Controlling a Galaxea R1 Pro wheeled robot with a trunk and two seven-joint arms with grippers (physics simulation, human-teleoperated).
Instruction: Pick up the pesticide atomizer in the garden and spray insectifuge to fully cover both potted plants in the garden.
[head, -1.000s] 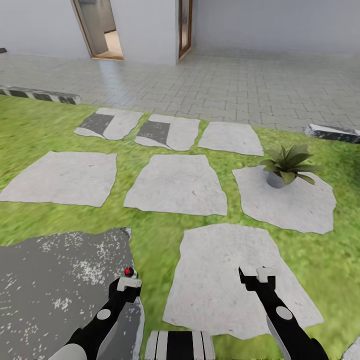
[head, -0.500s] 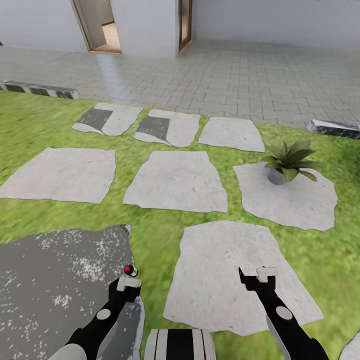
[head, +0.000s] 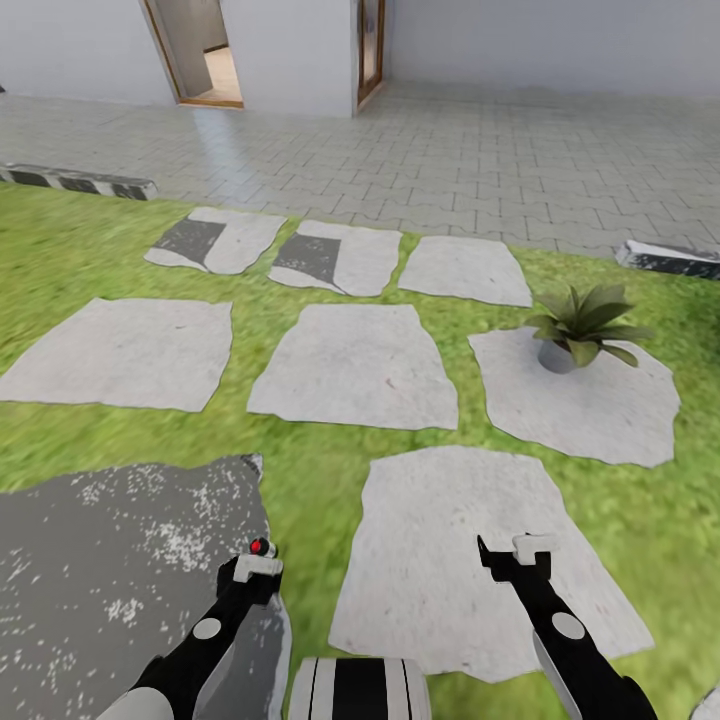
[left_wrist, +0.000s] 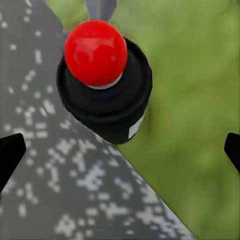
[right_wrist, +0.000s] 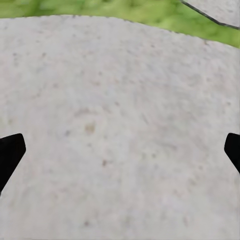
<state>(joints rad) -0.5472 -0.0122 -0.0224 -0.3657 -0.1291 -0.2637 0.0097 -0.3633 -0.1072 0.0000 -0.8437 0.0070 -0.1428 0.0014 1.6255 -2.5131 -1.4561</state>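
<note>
no legible writing; both tools, left and right, gape empty.

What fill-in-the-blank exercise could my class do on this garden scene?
1. The potted plant stands on a grey ____.
2. Under the left tool, the atomizer has a ____ ball on top.
3. The right tool hangs over a stepping stone, holding ____.
4. Between the stones grows green ____.

Missing words: stone; red; nothing; grass
</note>
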